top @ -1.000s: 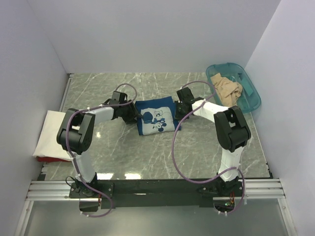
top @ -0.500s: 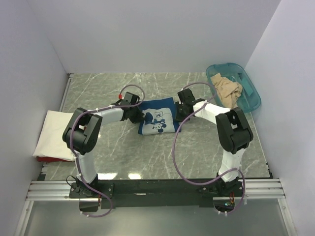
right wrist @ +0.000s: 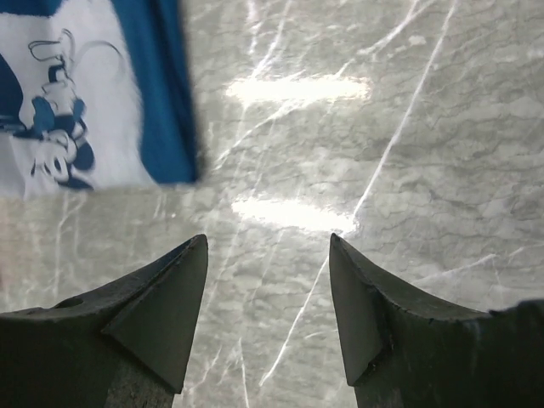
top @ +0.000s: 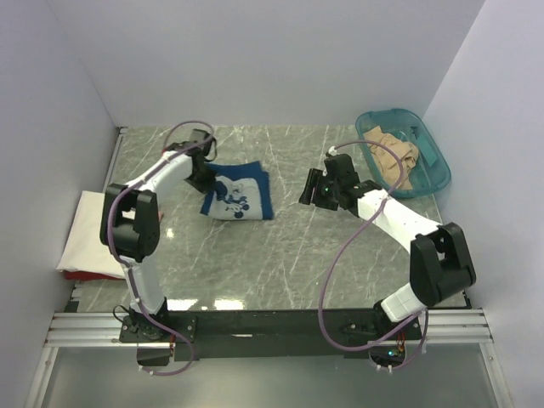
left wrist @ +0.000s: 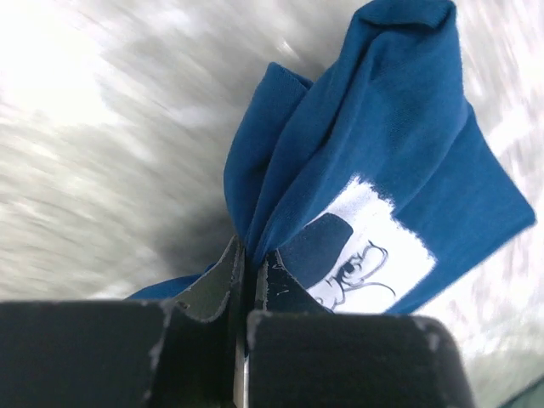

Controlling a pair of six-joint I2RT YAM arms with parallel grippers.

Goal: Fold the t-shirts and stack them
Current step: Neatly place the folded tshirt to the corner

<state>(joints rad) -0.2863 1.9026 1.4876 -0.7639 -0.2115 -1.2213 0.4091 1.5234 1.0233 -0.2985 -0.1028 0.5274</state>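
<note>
The folded navy blue t-shirt (top: 238,194) with its pale print lies left of the table's middle. My left gripper (top: 206,174) is shut on its left edge; in the left wrist view the blue cloth (left wrist: 374,153) bunches up from between the closed fingers (left wrist: 212,285). My right gripper (top: 311,191) hovers open over bare marble to the shirt's right, nothing between its fingertips (right wrist: 187,280); the shirt's corner (right wrist: 102,102) shows at upper left. A cream-white t-shirt (top: 93,229) lies folded at the left edge. A tan-beige t-shirt (top: 393,155) sits crumpled in the tub.
The teal translucent tub (top: 429,166) stands at the back right corner. A red edge (top: 85,274) peeks from under the white shirt. White walls close in the marble table (top: 280,263) on three sides.
My left gripper closed on the navy shirt and dragged it left and back. My right gripper opened, let go of the shirt and rose.
</note>
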